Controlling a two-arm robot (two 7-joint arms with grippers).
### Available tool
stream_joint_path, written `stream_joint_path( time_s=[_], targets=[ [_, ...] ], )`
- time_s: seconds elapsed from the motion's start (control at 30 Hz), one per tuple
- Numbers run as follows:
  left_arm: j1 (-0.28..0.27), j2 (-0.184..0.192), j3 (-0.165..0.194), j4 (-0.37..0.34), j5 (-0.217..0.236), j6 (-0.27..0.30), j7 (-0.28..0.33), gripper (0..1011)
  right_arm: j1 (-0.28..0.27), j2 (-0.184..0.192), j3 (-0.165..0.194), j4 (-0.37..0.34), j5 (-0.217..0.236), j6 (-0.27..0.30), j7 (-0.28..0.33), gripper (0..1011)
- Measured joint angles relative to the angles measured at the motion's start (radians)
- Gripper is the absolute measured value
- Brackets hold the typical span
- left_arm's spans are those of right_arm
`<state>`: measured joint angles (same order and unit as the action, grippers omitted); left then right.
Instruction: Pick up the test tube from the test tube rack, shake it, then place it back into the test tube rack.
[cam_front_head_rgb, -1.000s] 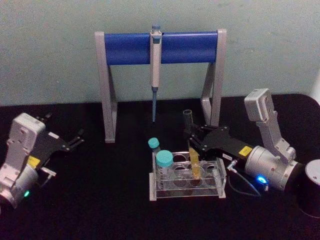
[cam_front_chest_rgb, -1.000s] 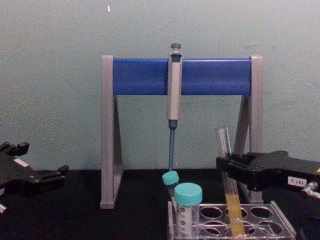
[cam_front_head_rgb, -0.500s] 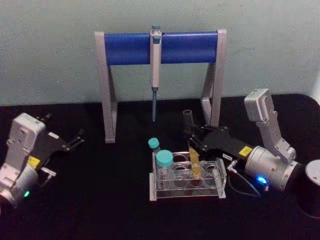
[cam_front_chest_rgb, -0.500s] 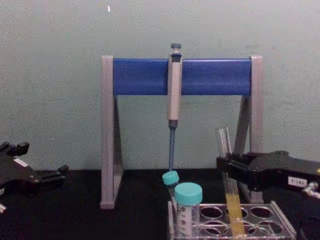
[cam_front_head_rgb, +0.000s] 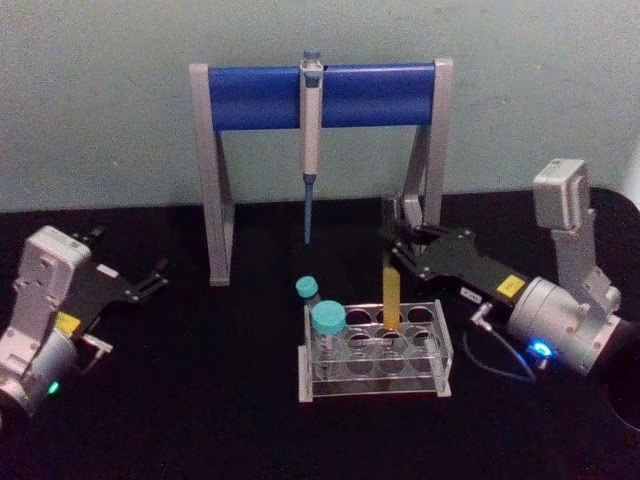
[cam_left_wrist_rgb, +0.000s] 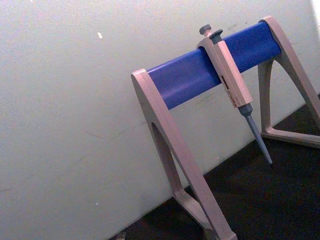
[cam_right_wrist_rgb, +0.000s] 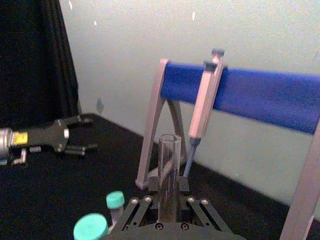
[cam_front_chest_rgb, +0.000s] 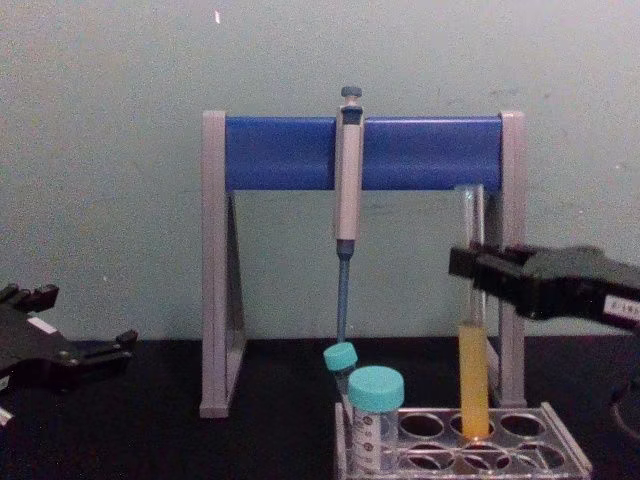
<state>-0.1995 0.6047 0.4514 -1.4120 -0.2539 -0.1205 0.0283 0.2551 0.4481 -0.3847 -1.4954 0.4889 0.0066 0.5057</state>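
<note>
My right gripper (cam_front_head_rgb: 392, 245) is shut on the test tube (cam_front_head_rgb: 391, 290), gripping its clear upper part. The tube stands upright with yellow liquid in its lower half. In the chest view the test tube (cam_front_chest_rgb: 473, 370) has its round bottom at the level of the top of the test tube rack (cam_front_chest_rgb: 575, 450), over a back-row hole, held by the right gripper (cam_front_chest_rgb: 470, 272). The right wrist view shows the tube's open mouth (cam_right_wrist_rgb: 169, 145) rising between the fingers (cam_right_wrist_rgb: 145, 205). The rack (cam_front_head_rgb: 375, 385) sits at the table's middle. My left gripper (cam_front_head_rgb: 150, 280) is parked at the far left, open.
Two teal-capped tubes (cam_front_head_rgb: 328, 320) (cam_front_head_rgb: 307, 288) stand at the rack's left end. Behind it is the grey-and-blue pipette stand (cam_front_head_rgb: 250, 95) with a pipette (cam_front_head_rgb: 311, 110) hanging from its bar. The tabletop is black.
The right gripper has risen with the test tube. The tube went from leaning deep in the rack to upright, with its liquid part lifted above the rack. The left arm stayed put.
</note>
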Motion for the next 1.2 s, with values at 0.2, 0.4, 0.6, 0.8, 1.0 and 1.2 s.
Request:
stream_joint_path(
  time_s=[0.2,0.4,0.6,0.8,1.0,1.2],
  targets=[
    [0.000,0.000,0.000,0.000,0.000,0.000,0.000,1001,-0.024,0.007,0.043,-0.053,0.034,-0.051,-0.009,227],
    [0.000,0.000,0.000,0.000,0.000,0.000,0.000,1001,-0.039,0.008,0.070,-0.077,0.037,-0.084,-0.035,227],
    [0.000,0.000,0.000,0.000,0.000,0.000,0.000,1001,-0.043,0.001,0.086,-0.078,0.014,-0.091,-0.071,227],
    [0.000,0.000,0.000,0.000,0.000,0.000,0.000,1001,-0.038,-0.009,0.090,-0.065,-0.006,-0.092,-0.080,227],
    [0.000,0.000,0.000,0.000,0.000,0.000,0.000,1001,-0.028,-0.015,0.082,-0.052,-0.017,-0.101,-0.058,227],
    [0.000,0.000,0.000,0.000,0.000,0.000,0.000,1001,-0.016,-0.012,0.066,-0.042,-0.012,-0.125,0.000,227]
  ],
)
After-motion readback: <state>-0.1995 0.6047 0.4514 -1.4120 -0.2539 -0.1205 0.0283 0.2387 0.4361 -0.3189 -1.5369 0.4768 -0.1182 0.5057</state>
